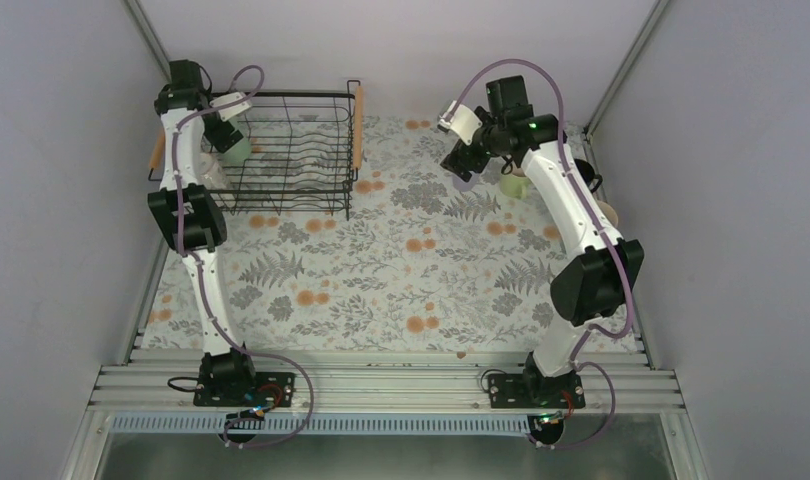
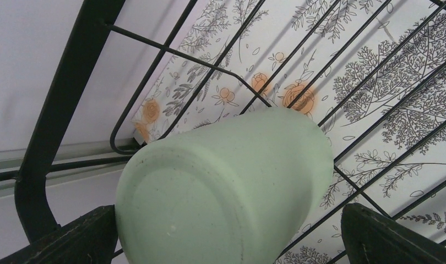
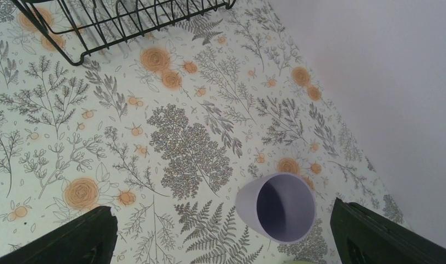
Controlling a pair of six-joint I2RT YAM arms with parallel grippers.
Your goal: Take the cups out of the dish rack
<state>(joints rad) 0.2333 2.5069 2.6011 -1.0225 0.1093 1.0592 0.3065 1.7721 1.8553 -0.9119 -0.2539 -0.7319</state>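
A: Top cam: left gripper (image 1: 224,133) down in dish rack (image 1: 301,97), left end, at green cup (image 1: 237,150).
B: L wrist: cup's tipped on the wires, base to cam; fingers spread either side.
A: R wrist: right gripper (image 3: 223,236) wide apart, lavender cup (image 3: 276,207) upright on table (image 3: 61,126), empty.

You have the rack (image 1: 291,150) at ten o'clock on the surface (image 1: 381,290), close to the back edge. The first cup (image 2: 226,187) sits inside the rack at its nine-o'clock end. At two o'clock, well apart from the rack, the second cup (image 3: 276,209) stands mouth-up on the surface. The third cup (image 1: 516,186) is just beside it, at its three o'clock.
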